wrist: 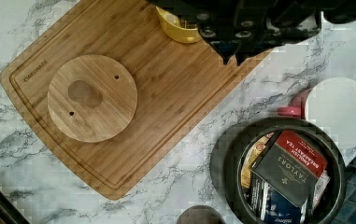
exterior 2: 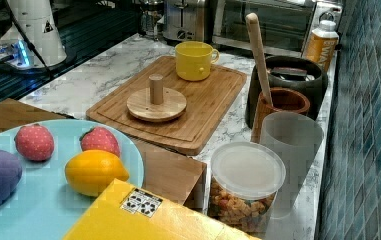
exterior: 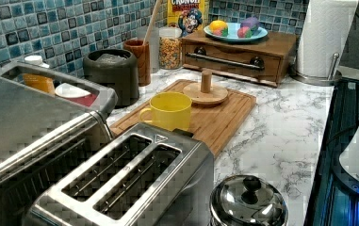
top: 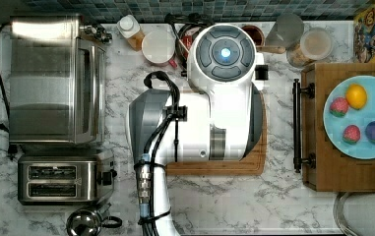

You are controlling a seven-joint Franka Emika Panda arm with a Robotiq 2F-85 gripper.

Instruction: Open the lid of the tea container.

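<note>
1 toaster oven (top: pixel 52 78) at the top view's left, w/ 1 2-slot toaster (exterior: pixel 125 183) just beside it. 1 bamboo cutting board (exterior 2: pixel 203 107) lies mid-counter on the marble; a stamp near 1 corner in the wrist view is too small to read. 1 wooden drawer box (exterior: pixel 243 52) carries 1 light-blue plate (top: pixel 372 147) w/ 4 pieces of toy fruit: 2 strawberries, 1 lemon, 1 purple piece. 1 cereal box (exterior: pixel 186 14) behind it reads "CRUNCH". 1 paper-towel roll (exterior: pixel 325 35) stands at the left view's right.

Tea container (wrist: pixel 285 172): 1 black canister, open-topped, by the tiled wall, off the board near its corner. Packets inside; 1 red/dark box reads "TAYLORS" and "ENGLISH BREAKFAST TEA". Its lid (exterior 2: pixel 156 104), 1 round wooden disc w/ an upright knob, lies flat on the board, well apart from the canister. 1 yellow mug (exterior: pixel 167 110) also sits on the board. Near the canister: 1 brown cup (exterior 2: pixel 278 107) w/ a wooden utensil, 1 clear cereal jar (exterior 2: pixel 245 185), 1 white-topped tub (wrist: pixel 339 109).

Gripper (wrist: pixel 234 58): in the wrist view, dark fingertips close together, nothing between them, above the board's edge.
</note>
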